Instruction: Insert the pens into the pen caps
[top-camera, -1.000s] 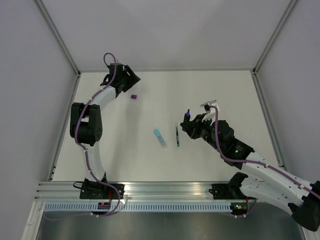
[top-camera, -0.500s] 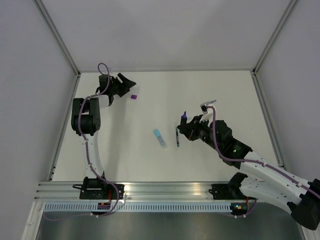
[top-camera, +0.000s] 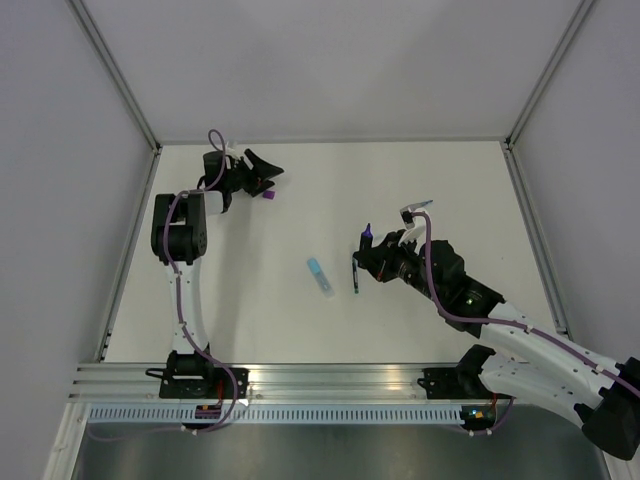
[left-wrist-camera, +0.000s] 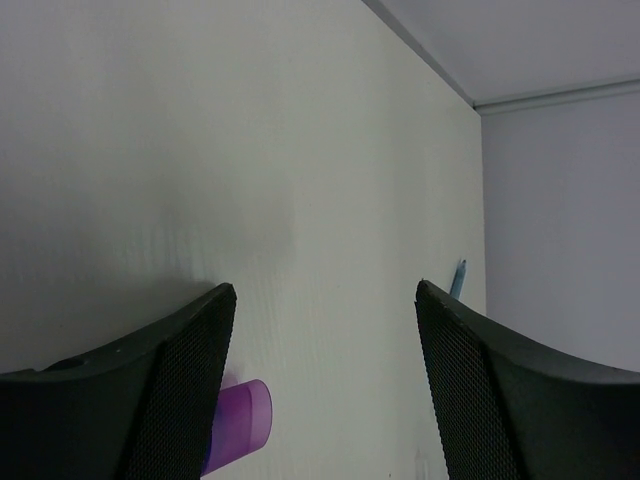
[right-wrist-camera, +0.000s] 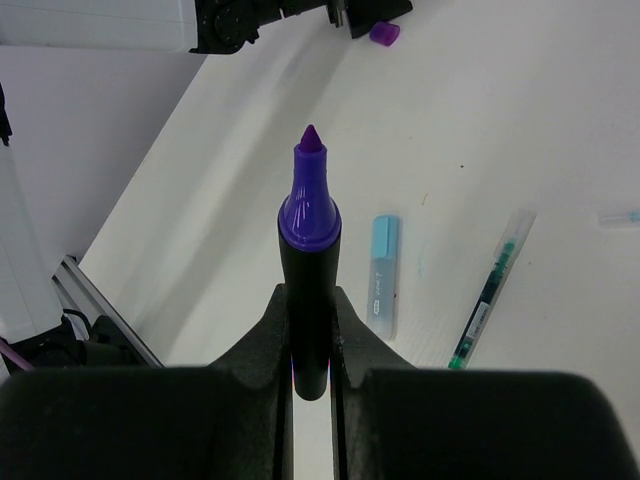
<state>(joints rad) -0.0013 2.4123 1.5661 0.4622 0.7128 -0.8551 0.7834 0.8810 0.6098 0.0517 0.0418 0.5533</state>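
Observation:
My right gripper (top-camera: 374, 250) (right-wrist-camera: 310, 300) is shut on the stubby black marker (right-wrist-camera: 308, 260), which points its purple tip (top-camera: 368, 231) up and away, uncapped. The purple cap (top-camera: 268, 194) (left-wrist-camera: 240, 422) (right-wrist-camera: 384, 33) lies on its side at the far left of the table. My left gripper (top-camera: 264, 180) (left-wrist-camera: 325, 290) is open and low over the table, with the cap just inside its left finger (left-wrist-camera: 180, 390). The light-blue highlighter (top-camera: 320, 276) (right-wrist-camera: 382, 275) and the thin dark pen (top-camera: 355, 272) (right-wrist-camera: 490, 290) lie mid-table. A thin blue pen (left-wrist-camera: 458, 278) (right-wrist-camera: 620, 217) lies farther off.
White table (top-camera: 300, 230) boxed in by grey walls with aluminium posts at the back corners. An aluminium rail (top-camera: 330, 380) runs along the near edge by the arm bases. No other caps show.
My left gripper has swung right and down until it is over the purple cap. My right gripper has shifted slightly left with the marker still in it.

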